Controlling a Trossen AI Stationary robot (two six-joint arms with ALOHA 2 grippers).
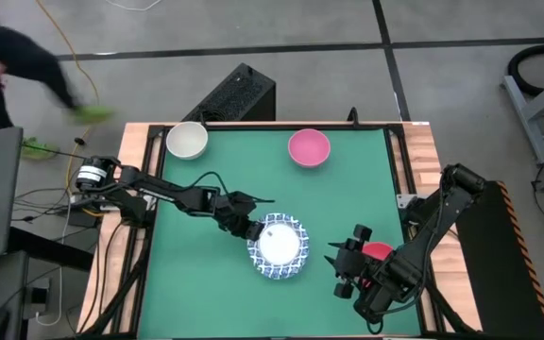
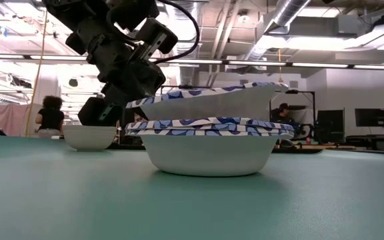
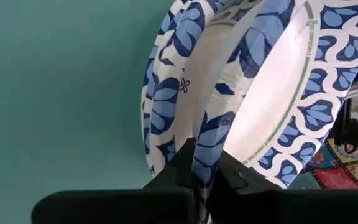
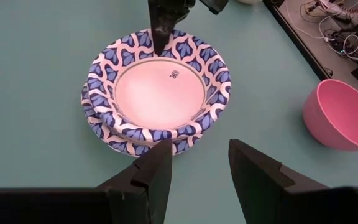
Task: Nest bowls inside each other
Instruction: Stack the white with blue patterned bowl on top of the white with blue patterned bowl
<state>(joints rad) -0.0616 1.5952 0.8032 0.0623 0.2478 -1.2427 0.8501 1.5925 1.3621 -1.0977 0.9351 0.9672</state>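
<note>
The left gripper (image 1: 250, 227) is pinched tight on the nine o'clock rim of the top blue-rimmed bowl (image 2: 209, 100), hovering tilted over the stack (image 2: 209, 143) at table centre. To seat it well, it probably should level the bowl, centre it, then release. The bowl opens upward, rim raised toward three o'clock; being round, it has no long axis. The right gripper (image 4: 197, 168) waits with fingers spread at four o'clock.

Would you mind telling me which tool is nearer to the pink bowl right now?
Left, though only slightly. The left tool grips the top blue-rimmed bowl mid-table, diagonally across from the pink bowl. The right tool hovers open farther toward the near edge.
</note>
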